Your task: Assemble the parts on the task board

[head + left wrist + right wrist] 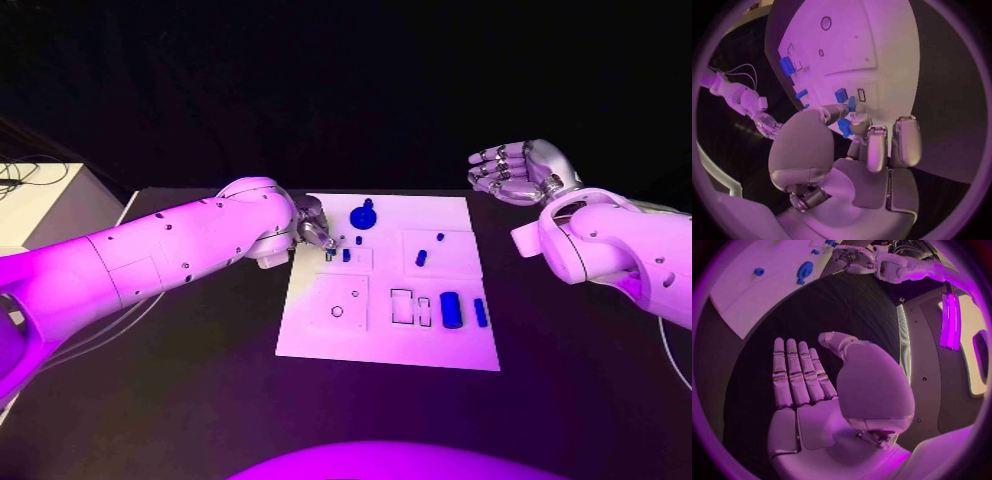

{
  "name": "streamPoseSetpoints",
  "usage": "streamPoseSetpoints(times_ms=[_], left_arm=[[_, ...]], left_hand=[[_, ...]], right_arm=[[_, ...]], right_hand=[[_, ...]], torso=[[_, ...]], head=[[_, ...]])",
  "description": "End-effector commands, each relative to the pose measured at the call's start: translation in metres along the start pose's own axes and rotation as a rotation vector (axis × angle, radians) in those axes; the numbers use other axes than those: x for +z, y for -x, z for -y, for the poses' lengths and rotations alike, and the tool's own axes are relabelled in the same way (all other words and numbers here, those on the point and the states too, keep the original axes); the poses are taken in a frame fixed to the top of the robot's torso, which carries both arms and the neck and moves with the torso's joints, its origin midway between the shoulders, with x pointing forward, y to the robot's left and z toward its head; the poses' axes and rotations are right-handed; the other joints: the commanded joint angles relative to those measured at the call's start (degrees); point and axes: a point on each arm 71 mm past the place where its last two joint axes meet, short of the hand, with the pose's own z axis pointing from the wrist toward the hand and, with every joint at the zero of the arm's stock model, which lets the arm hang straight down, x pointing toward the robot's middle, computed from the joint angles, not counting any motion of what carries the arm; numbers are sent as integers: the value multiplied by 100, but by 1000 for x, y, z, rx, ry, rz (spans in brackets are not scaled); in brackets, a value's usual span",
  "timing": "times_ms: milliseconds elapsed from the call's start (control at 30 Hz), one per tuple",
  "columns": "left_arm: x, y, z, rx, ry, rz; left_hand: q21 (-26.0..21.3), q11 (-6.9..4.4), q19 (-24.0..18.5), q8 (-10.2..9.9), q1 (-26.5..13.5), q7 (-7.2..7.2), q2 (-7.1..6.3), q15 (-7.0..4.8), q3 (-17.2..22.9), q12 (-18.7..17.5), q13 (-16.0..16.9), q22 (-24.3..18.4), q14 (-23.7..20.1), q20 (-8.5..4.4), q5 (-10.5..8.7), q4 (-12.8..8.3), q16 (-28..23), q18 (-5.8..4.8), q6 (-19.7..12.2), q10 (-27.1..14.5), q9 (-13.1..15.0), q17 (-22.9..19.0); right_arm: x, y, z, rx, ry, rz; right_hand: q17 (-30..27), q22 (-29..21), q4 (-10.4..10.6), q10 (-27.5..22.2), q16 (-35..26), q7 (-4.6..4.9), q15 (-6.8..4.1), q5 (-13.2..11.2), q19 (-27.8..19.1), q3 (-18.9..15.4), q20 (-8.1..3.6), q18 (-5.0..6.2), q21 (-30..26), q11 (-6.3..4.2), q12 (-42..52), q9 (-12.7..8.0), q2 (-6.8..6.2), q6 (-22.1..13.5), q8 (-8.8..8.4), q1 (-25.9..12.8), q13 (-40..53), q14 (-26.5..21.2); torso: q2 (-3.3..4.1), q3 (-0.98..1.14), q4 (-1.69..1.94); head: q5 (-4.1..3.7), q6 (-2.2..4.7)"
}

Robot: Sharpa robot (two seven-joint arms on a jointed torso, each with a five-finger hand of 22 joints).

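Nearest me, on the task board (332, 335), blue parts (451, 309) lie beside outlined slots. Farther up, at its left edge, my left hand (312, 228) pinches a small blue part (844, 127) between fingertips. Beyond the board's right side, my right hand (516, 170) hovers with fingers apart, holding nothing.

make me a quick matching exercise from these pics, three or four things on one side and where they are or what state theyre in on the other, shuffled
Things:
1. left hand
2. right hand
3. keyhole-shaped blue part
4. long blue part

Places or states:
A. lies near the task board's far edge
B. off the board, above the black table, holding nothing
C. lies in the board's near right area
D. at the board's left edge, fingertips pinching a small blue part

Pairs: 1-D, 2-B, 3-A, 4-C
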Motion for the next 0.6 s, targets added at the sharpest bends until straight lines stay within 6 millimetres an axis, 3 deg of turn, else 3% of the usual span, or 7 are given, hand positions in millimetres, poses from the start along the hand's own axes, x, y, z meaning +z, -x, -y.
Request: streamPoseSetpoints(times_ms=[33, 600], left_arm=[[0, -1, 1, 30, -1, -2], [-1, -4, -5, 38, 8, 2]], left_hand=[[32, -9, 26, 38, -10, 7, 52, -42, 1032, 20, 2, 24, 561, -7, 31, -1060, 30, -28, 41, 51, 7, 1330], [42, -10, 40, 38, -10, 6, 53, -43, 1034, 25, 13, 44, 560, -7, 43, -1062, 28, -33, 47, 58, 6, 1328]], right_arm=[[0, 2, -2, 16, 26, 19], [0, 6, -1, 15, 28, 32]], right_hand=[[-6, -8, -43, 9, -21, 208, 30, 30, -8, 5, 28, 68, -22, 26, -23, -7, 9, 26, -25, -49, -8, 14], [-48, -82, -70, 49, -55, 208, 27, 86, 12, 11, 28, 70, -15, 24, -59, -15, 27, 40, -38, -71, -38, 55]], torso=[[-4, -1, 3], [-8, -1, -1]], head=[[9, -19], [26, -45]])
